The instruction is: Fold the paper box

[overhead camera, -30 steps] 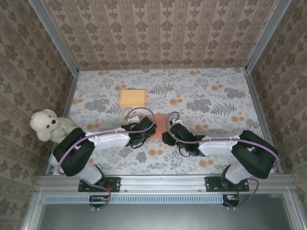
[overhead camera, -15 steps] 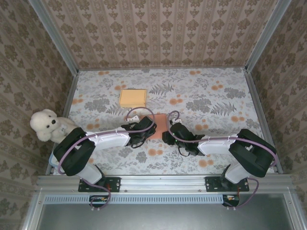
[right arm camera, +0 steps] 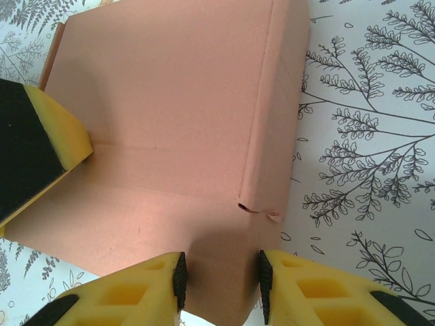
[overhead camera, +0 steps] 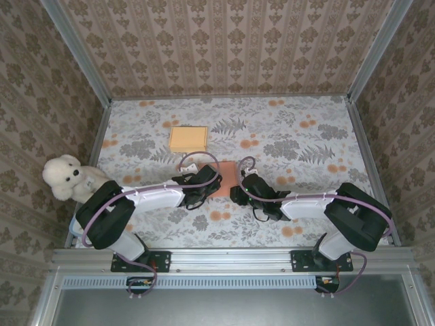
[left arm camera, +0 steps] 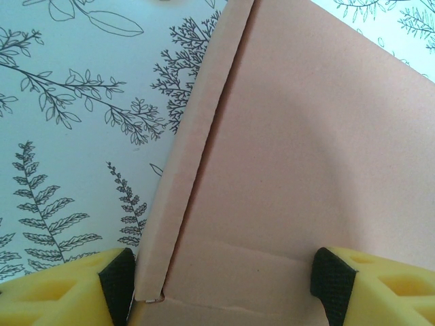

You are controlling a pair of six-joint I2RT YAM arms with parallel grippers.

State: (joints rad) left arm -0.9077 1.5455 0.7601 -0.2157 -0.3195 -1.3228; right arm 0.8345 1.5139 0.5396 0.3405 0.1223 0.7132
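Observation:
The paper box point(overhead camera: 225, 176) is a flat salmon-pink cardboard piece lying between both arms on the floral table. In the left wrist view the box point(left arm camera: 292, 156) has a raised side wall point(left arm camera: 190, 156) along its left. My left gripper point(left arm camera: 224, 284) stands open over the near part. One of its pads point(left arm camera: 117, 285) is against the outside of that wall, and the other rests on the panel. My right gripper point(right arm camera: 221, 285) is shut on the box's near right corner flap point(right arm camera: 221, 251), both pads touching it. A left finger point(right arm camera: 34, 149) lies on the box's left edge.
A closed yellow-orange box point(overhead camera: 188, 138) lies farther back on the left. A white teddy bear point(overhead camera: 64, 178) sits at the table's left edge. Patterned walls enclose the table on three sides. Both arms' purple cables loop above the pink box.
My right gripper's jaws have drawn together onto the box's corner flap. The left gripper and the box have stayed about where they were.

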